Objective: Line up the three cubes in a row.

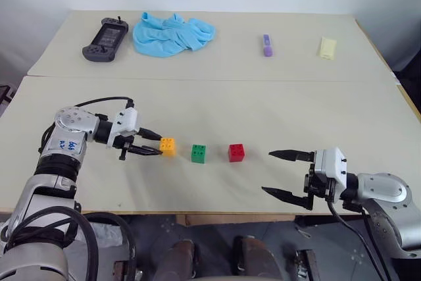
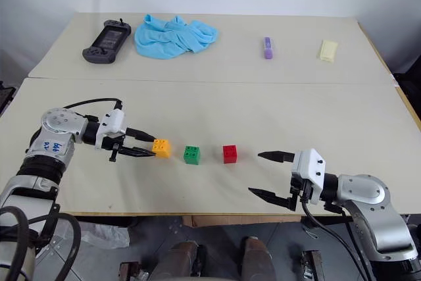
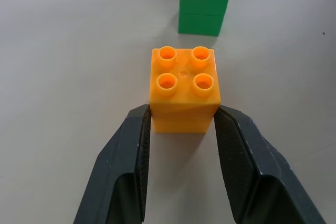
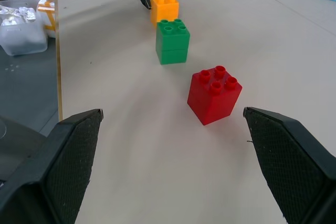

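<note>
Three studded cubes stand in a line on the near table: orange-yellow [image 1: 168,146], green [image 1: 198,153] and red [image 1: 236,153], with small gaps between them. My left gripper [image 1: 152,144] reaches in from the left and is shut on the orange-yellow cube [image 3: 185,87], its fingers [image 3: 131,150] pressing on two opposite sides of the cube. The cube rests on the tabletop. My right gripper [image 1: 271,172] is open and holds nothing, sitting near the table's front edge, to the right of the red cube [image 4: 215,95] and nearer me, pointing toward the row.
On the far table lie a dark game controller [image 1: 105,39], a crumpled blue cloth [image 1: 172,33], a purple marker [image 1: 268,45] and a pale yellow flat piece [image 1: 327,47]. A seam [image 1: 210,78] separates the two tables.
</note>
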Robot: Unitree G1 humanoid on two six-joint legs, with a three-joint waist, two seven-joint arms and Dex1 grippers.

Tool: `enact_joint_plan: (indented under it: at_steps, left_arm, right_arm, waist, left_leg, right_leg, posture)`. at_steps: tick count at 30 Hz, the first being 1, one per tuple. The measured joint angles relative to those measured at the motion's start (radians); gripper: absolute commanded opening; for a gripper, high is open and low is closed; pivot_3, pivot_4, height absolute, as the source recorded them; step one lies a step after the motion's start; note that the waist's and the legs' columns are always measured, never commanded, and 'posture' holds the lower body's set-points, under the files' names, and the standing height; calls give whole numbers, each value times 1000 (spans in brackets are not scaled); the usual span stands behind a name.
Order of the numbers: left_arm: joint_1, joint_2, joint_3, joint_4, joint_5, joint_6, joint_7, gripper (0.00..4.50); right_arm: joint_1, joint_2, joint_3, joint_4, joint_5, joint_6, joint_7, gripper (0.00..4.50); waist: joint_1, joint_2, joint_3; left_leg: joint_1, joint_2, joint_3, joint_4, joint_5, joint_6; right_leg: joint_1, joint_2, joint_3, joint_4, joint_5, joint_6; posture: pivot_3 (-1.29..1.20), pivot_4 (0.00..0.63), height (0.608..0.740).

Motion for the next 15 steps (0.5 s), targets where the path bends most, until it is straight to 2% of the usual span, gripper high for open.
enact_joint_plan:
  at_steps: [7, 9, 15]
  left_arm:
    - [32, 30, -17, -48, -33, 29, 0, 1459]
    - [32, 29, -17, -52, -33, 39, 0, 2206]
    - [33, 10, -3, -55, -31, 49, 0, 3973]
  right_arm:
    - [-32, 5, 29, 44, -2, -25, 24, 4500]
    - [-41, 5, 31, 50, -2, -28, 24, 4500]
    - [-53, 5, 48, 58, -2, -36, 26, 4500]
  waist:
    - [6, 0, 0]
    - [9, 0, 0]
    - [8, 0, 0]
  left_leg:
    - [0, 0, 0, 1, 0, 0]
    - [0, 0, -1, 1, 0, 0]
    - [0, 0, -1, 1, 0, 0]
  right_leg:
    - [1, 0, 1, 0, 0, 0]
    - [1, 0, 1, 0, 0, 0]
    - [1, 1, 1, 0, 0, 0]
  posture:
    - [0, 150, 740]
    - [0, 150, 740]
    - [0, 150, 740]
